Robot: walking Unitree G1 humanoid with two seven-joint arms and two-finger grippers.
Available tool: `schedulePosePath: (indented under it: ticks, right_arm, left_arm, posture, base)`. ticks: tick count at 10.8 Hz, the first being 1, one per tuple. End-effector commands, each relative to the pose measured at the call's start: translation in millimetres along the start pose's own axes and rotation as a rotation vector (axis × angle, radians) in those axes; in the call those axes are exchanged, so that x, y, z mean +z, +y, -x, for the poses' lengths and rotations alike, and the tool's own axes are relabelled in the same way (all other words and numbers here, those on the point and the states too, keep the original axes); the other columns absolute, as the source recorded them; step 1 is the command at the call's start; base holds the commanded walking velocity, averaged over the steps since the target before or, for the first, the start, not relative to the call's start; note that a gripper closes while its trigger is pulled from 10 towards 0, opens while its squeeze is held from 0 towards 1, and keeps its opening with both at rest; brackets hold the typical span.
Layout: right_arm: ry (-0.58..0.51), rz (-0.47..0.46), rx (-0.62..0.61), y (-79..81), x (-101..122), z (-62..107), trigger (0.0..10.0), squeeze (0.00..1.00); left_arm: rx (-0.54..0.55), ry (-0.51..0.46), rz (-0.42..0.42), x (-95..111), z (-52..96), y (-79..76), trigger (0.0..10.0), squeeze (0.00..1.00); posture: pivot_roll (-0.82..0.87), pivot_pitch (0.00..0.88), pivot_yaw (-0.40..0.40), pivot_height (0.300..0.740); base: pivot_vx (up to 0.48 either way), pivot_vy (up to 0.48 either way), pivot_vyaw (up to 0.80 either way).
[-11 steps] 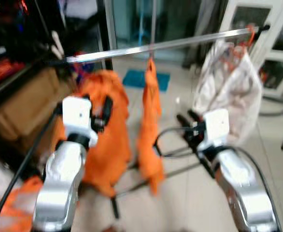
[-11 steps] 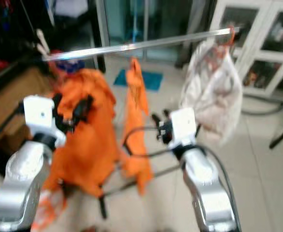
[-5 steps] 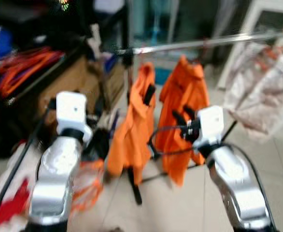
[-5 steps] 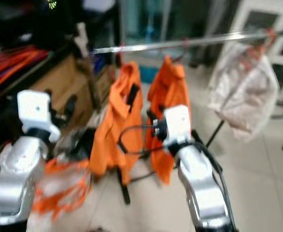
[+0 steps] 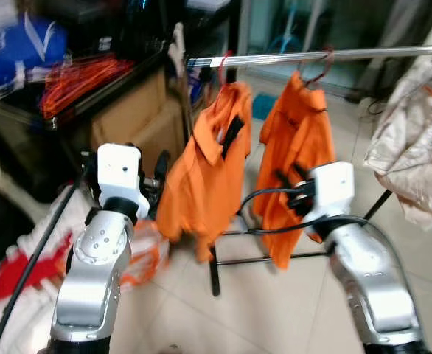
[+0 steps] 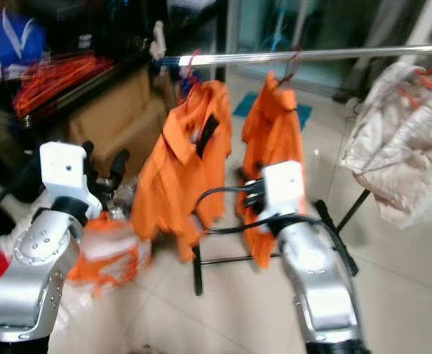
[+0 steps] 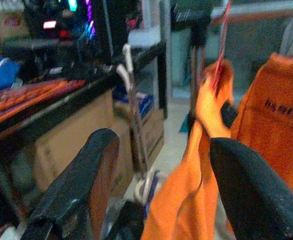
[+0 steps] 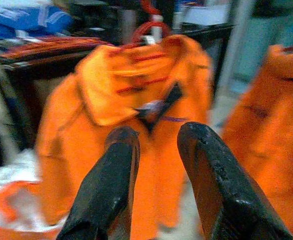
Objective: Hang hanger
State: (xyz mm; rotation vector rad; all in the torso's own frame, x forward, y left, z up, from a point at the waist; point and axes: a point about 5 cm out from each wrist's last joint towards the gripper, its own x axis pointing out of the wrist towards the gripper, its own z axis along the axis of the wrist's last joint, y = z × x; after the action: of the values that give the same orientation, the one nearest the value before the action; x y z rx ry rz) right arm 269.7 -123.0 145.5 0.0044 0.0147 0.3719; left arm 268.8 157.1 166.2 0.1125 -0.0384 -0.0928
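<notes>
A long shiny rail (image 5: 326,55) runs across in front of me, above a pale tiled floor (image 5: 275,310). A baggy white cloth (image 5: 415,162) hangs from the rail far off on my right side. Two orange shirts hang from the rail on red hangers. The left orange shirt (image 5: 205,177) hangs near the rail's left end on its hanger (image 5: 221,66), and the right orange shirt (image 5: 297,147) hangs just beside it on its own hanger (image 5: 315,70). On my left is a dark shelf (image 5: 105,88) with a pile of orange hangers (image 5: 79,81) on it and a brown box (image 5: 138,118) below. My left pincer (image 5: 155,177) is up beside the left shirt, with its fingers (image 7: 81,190) wide apart and holding nothing. My right pincer (image 5: 290,184) is up in front of the right shirt, and its fingers (image 8: 111,185) are a little apart, empty too.
</notes>
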Motion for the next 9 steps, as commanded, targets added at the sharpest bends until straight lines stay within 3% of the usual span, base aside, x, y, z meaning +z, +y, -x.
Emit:
schedulePosePath:
  ticks: [1,3,5,6,9]
  right_arm:
    - [-0.021,-0.025,0.019,3.0,5.8,0.1,10.0,0.0]
    - [-0.017,-0.039,0.042,11.6,7.8,-6.7,10.0,0.0]
    - [-0.031,-0.037,0.049,17.2,13.2,-13.8,10.0,0.0]
    - [-0.044,-0.06,0.035,18.4,17.4,-19.2,10.0,0.0]
    - [-0.03,-0.065,-0.053,9.2,18.8,-23.8,10.0,0.0]
  left_arm:
    - [-0.011,0.0,-0.008,-1.3,0.8,-0.7,10.0,0.0]
    - [-0.019,0.018,-0.026,-2.3,6.0,2.4,10.0,0.0]
    - [-0.003,0.007,-0.036,0.6,5.7,5.6,10.0,0.0]
    - [-0.002,0.005,-0.039,2.0,6.5,8.6,10.0,0.0]
    - [-0.023,0.007,-0.048,4.7,5.2,9.6,10.0,0.0]
  posture:
    - [0.02,0.046,0.029,0.74]
    - [0.02,0.047,0.025,0.74]
    - [0.03,0.054,0.015,0.74]
    - [0.04,0.058,0.015,0.74]
    - [0.04,0.066,0.021,0.74]
  base:
    - [0.0,0.0,0.0]
    - [0.0,0.0,0.0]
    - [0.317,0.0,0.68]
    - [0.33,0.0,0.0]
    - [0.334,0.0,0.0]
